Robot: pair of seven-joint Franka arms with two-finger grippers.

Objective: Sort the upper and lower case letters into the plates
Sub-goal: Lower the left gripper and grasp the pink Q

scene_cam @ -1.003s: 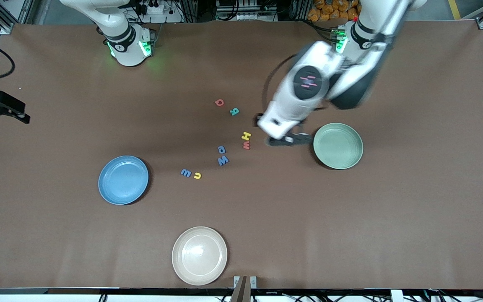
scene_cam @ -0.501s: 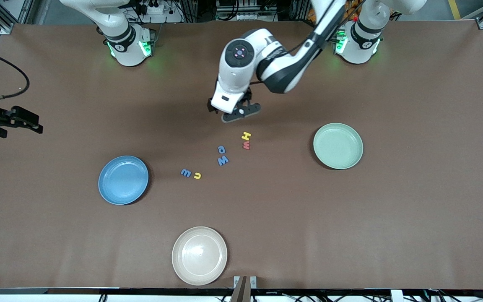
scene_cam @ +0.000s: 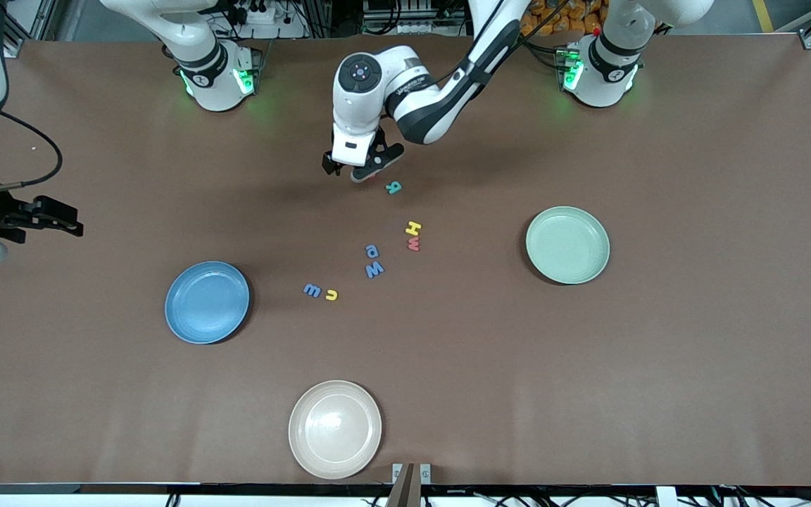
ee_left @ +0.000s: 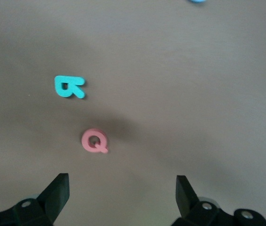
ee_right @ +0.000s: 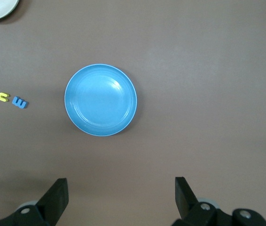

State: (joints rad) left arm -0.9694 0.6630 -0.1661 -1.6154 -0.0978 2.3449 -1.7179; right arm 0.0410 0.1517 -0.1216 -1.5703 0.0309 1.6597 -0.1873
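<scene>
Loose letters lie mid-table: a teal R [scene_cam: 393, 187], yellow H [scene_cam: 413, 227], red w [scene_cam: 414, 243], two blue letters [scene_cam: 373, 260], a blue m [scene_cam: 312, 289] and a small yellow letter [scene_cam: 331, 295]. My left gripper [scene_cam: 353, 171] hangs open well above the table over the red Q [ee_left: 94, 141], which lies beside the teal R [ee_left: 68, 86] and ahead of the gripper [ee_left: 122, 188]. The front view hides the Q. The blue plate [scene_cam: 207, 302] and the mint green plate [scene_cam: 567, 245] hold nothing. My right gripper [scene_cam: 60, 218] is open, high up, looking down on the blue plate [ee_right: 100, 100].
A cream-white plate [scene_cam: 335, 429] sits near the table edge closest to the front camera. The right wrist view also shows the blue m [ee_right: 19, 102] and the yellow letter [ee_right: 3, 97] beside the blue plate.
My left arm has swung from beside the mint green plate across the letters to the red Q, staying open. The right gripper has drifted a little farther in over the table's end.
</scene>
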